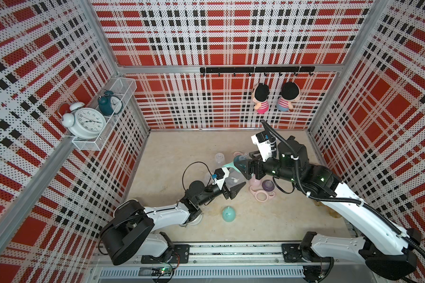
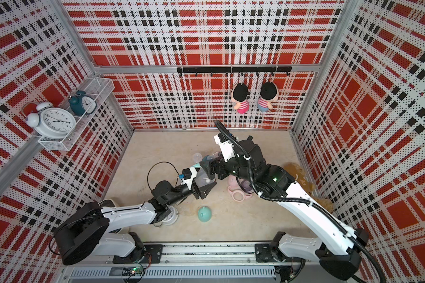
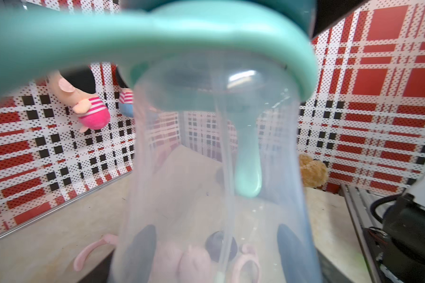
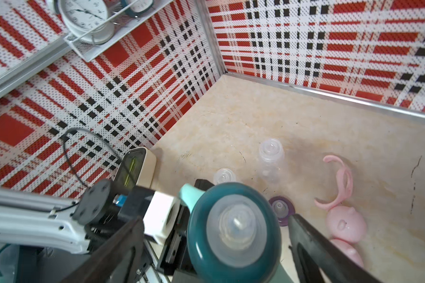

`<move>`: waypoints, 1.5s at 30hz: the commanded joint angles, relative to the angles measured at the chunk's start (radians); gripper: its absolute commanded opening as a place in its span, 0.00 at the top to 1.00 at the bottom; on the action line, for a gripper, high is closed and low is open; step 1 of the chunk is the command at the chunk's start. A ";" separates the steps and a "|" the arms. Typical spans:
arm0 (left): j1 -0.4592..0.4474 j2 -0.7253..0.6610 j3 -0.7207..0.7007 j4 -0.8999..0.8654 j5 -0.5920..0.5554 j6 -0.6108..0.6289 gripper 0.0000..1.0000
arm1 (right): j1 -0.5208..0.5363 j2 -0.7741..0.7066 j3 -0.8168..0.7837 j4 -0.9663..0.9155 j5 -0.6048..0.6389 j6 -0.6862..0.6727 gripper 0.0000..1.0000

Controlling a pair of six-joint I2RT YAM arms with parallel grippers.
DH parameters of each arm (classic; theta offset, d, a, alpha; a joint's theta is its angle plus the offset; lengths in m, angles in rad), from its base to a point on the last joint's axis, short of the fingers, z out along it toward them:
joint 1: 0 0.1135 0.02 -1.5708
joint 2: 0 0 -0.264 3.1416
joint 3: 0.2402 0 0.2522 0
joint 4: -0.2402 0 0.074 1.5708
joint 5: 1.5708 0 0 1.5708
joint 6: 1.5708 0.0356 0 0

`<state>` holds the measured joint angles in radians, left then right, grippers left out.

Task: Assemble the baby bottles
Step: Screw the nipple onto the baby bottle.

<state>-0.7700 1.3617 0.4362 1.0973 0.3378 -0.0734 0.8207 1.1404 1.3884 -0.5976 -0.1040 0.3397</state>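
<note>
Bottle point(image 3: 206, 171), clear body, dark teal collar point(image 4: 199, 220), pale nipple point(image 4: 236, 225), mint handle ring point(image 3: 157, 36), held over table point(image 1: 182, 152) middle near pink parts point(image 1: 261, 194), left claw point(image 1: 234, 183) closed on its body, right claw point(image 4: 216, 220) wide open, jaws either side of the collar

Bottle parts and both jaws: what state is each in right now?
Teal bottle: ring, collar and nipple on, uncapped.
Left jaws: shut on teal bottle.
Right jaws: open, either side of its collar.
Teal cap: loose on table.
Purple collar: loose, nipple in.
Pink ring: loose on table.
Pink cap: loose on table.
Clear bottle: bare, no collar.
</note>
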 commanded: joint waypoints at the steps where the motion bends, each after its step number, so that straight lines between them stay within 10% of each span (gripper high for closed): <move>1: 0.018 -0.025 -0.011 0.102 0.164 -0.064 1.00 | -0.019 -0.035 -0.006 -0.025 -0.060 -0.119 0.08; 36: 0.035 -0.024 -0.007 0.095 0.235 -0.108 1.00 | -0.037 0.014 -0.072 0.014 -0.188 -0.160 0.36; 45: 0.008 -0.022 -0.013 0.084 0.022 -0.075 1.00 | -0.037 0.019 -0.080 0.043 -0.086 -0.048 0.53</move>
<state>-0.7513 1.3441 0.4259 1.1374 0.4904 -0.1680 0.7887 1.1572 1.3205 -0.5739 -0.2409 0.2417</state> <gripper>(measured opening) 0.804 0.714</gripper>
